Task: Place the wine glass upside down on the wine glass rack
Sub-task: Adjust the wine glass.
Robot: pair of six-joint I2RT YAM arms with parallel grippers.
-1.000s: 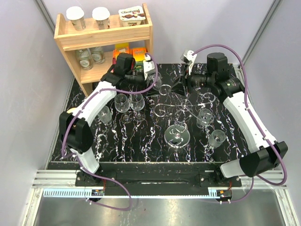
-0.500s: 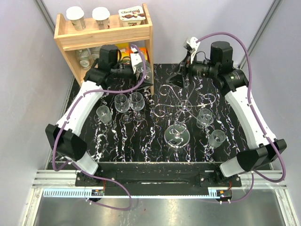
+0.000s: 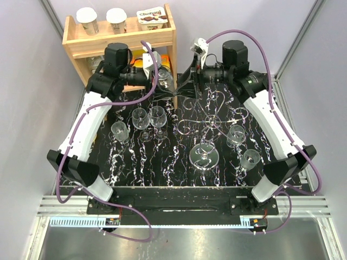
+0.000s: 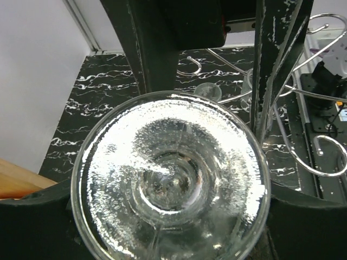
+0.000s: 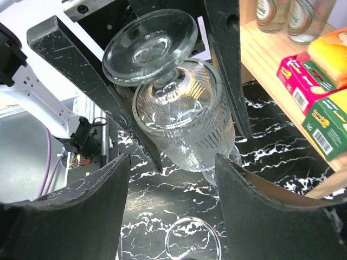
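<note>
Your left hand (image 3: 161,77) is closed on the clear ribbed wine glass (image 5: 179,119), with a dark finger pressed against each side of the bowl. The glass lies tipped on its side in the air, its round foot turned toward your right hand (image 5: 172,160). In the left wrist view the glass fills the space between the fingers.

Your right hand faces it from just beside. Its jaws are spread wide and grip nothing, and the glass shows beyond them. From the right wrist view I cannot tell whether the rim brushes one fingertip.

The glass hangs at the far side of the black white-veined marble desk (image 3: 162,162), close to the front corner post of the wooden shelf (image 3: 119,40). It is not on the thin silver wire rack with curled scroll arms (image 3: 209,120), which stands near the middle of the desk to the right of the glass, its shiny round disc base (image 3: 204,156) toward you.

Three more clear glasses (image 3: 140,118) stand on the desk left of the rack, and two (image 3: 236,134) are at its right.
</note>
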